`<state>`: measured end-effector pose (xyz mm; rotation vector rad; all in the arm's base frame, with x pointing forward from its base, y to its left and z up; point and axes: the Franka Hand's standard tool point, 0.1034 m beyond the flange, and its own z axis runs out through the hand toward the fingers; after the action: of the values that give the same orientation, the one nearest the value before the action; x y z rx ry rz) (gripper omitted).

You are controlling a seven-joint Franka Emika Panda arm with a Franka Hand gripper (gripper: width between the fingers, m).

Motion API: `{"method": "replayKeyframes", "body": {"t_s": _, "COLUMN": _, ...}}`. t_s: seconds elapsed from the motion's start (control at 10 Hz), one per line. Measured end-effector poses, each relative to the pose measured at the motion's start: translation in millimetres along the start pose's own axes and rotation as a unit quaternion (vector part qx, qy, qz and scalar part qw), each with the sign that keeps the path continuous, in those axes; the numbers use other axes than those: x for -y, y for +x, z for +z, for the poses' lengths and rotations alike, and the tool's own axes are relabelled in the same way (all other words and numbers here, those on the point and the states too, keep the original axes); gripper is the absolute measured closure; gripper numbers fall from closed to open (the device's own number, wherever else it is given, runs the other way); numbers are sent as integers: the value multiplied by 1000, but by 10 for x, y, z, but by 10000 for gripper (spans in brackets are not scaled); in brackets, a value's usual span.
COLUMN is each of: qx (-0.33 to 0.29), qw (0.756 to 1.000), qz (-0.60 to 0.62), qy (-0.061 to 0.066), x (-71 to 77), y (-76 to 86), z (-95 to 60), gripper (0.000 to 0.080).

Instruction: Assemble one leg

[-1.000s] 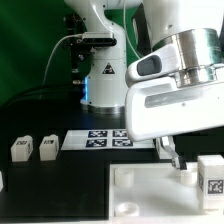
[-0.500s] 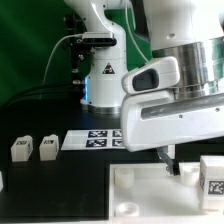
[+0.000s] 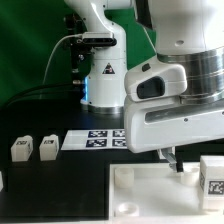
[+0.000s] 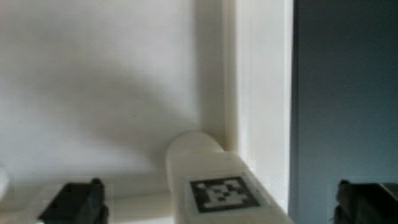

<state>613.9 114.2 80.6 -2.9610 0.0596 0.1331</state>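
Well, your gripper [image 4: 219,203] hangs spread wide with nothing in its grasp; the leg [image 4: 214,165] sits between its fingers [image 4: 75,198], touched by neither, at the white plate's [image 4: 107,90] edge.

Rightmost leg [image 3: 212,174] cut by edge, marker board [image 3: 92,139] partly behind arm [image 3: 180,95], fingers [image 4: 75,200] cropped

The black worktop [image 3: 60,185] carried one small white plastic leg [image 3: 19,149] just beside a second leg [image 3: 46,148], the marker board [image 3: 95,139] near them, and a large white plate [image 3: 140,185].
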Motion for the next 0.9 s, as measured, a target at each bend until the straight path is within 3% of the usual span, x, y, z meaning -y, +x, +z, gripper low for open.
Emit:
{"method": "replayKeyframes", "body": {"t_s": 0.1, "qx": 0, "qw": 1000, "qz": 0, "qy": 0, "x": -1, "y": -3, "z": 4, "gripper": 284}}
{"method": "replayKeyframes", "body": {"t_s": 0.2, "qx": 1, "qw": 1000, "qz": 0, "qy": 0, "x": -2, "y": -5, "z": 6, "gripper": 284}}
{"method": "replayKeyframes", "body": {"t_s": 0.3, "qx": 1, "qw": 1000, "qz": 0, "qy": 0, "x": -3, "y": -7, "z": 8, "gripper": 435}}
{"method": "replayKeyframes", "body": {"t_s": 0.4, "qx": 1, "qw": 1000, "qz": 4, "qy": -1, "x": -16, "y": -5, "z": 6, "gripper": 507}}
{"method": "replayKeyframes", "body": {"t_s": 0.7, "qx": 1, "qw": 1000, "qz": 23, "qy": -1, "x": -14, "y": -5, "z": 6, "gripper": 507}}
{"method": "replayKeyframes", "body": {"t_s": 0.9, "qx": -4, "qw": 985, "qz": 175, "qy": 4, "x": 30, "y": 13, "z": 2, "gripper": 507}}
